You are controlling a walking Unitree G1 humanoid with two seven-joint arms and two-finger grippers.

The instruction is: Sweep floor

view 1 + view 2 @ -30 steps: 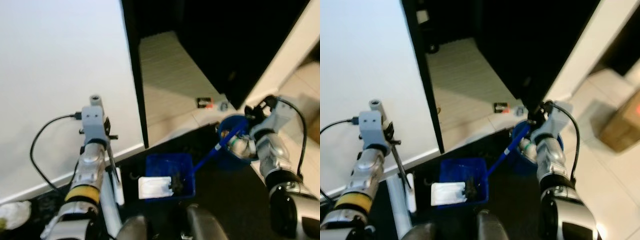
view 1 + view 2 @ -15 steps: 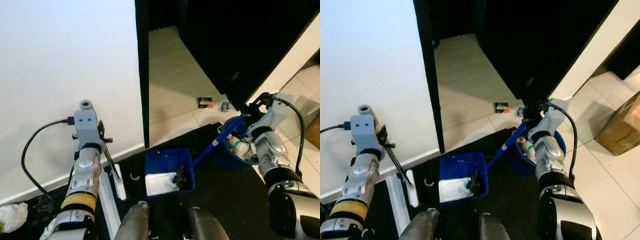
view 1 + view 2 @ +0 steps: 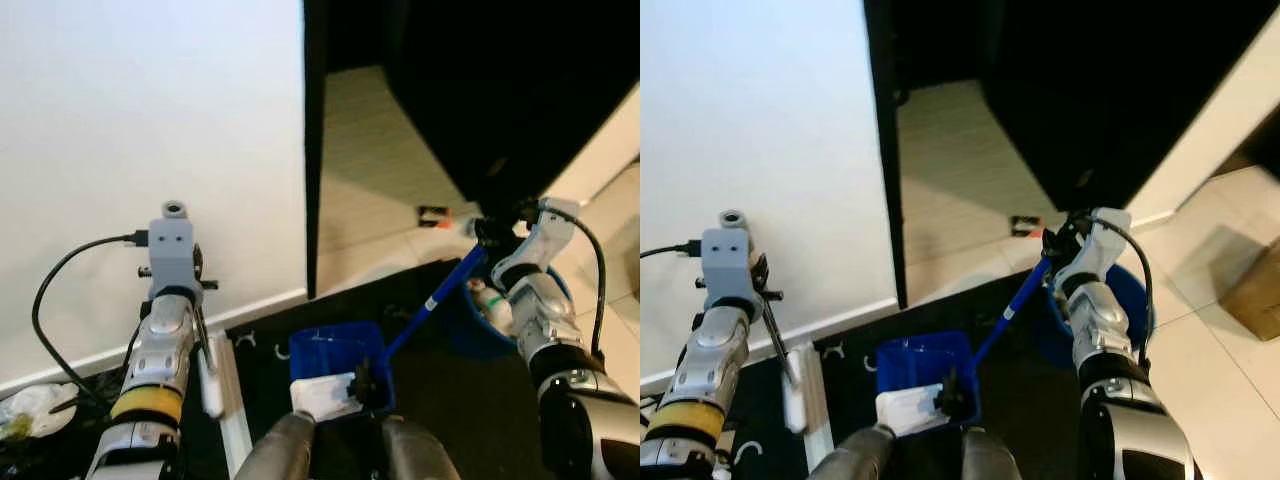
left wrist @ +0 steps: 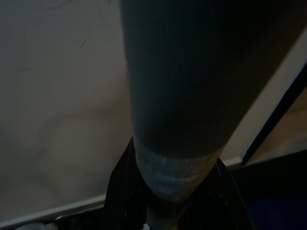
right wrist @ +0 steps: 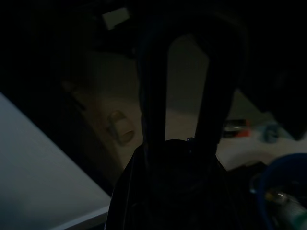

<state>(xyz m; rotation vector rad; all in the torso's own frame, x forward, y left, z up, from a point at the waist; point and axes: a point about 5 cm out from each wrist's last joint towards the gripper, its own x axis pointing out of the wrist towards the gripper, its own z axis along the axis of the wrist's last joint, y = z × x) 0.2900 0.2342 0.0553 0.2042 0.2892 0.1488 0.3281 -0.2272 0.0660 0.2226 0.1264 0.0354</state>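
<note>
My left gripper point(image 3: 201, 335) is shut on a pale broom handle point(image 4: 175, 158), low on my left. The white broom head point(image 3: 210, 385) rests on the dark floor by the wall. A blue dustpan point(image 3: 340, 362) lies on the dark floor in front of my feet, with a white piece of paper point(image 3: 322, 395) and dark debris in it. Its blue handle point(image 3: 430, 300) slants up to my right gripper point(image 3: 486, 232), which is shut on its top end. The right wrist view is very dark.
A blue bin point(image 3: 1137, 300) holding bottles stands behind my right arm. A small red and black object point(image 3: 435, 214) lies on the pale tiles near a dark doorway. A white wall point(image 3: 150, 120) is on the left, and a cardboard box point(image 3: 1255, 295) at far right.
The camera has swung, shifting the whole scene. The broom head sits a little farther left of the dustpan than before. Both grippers keep their holds.
</note>
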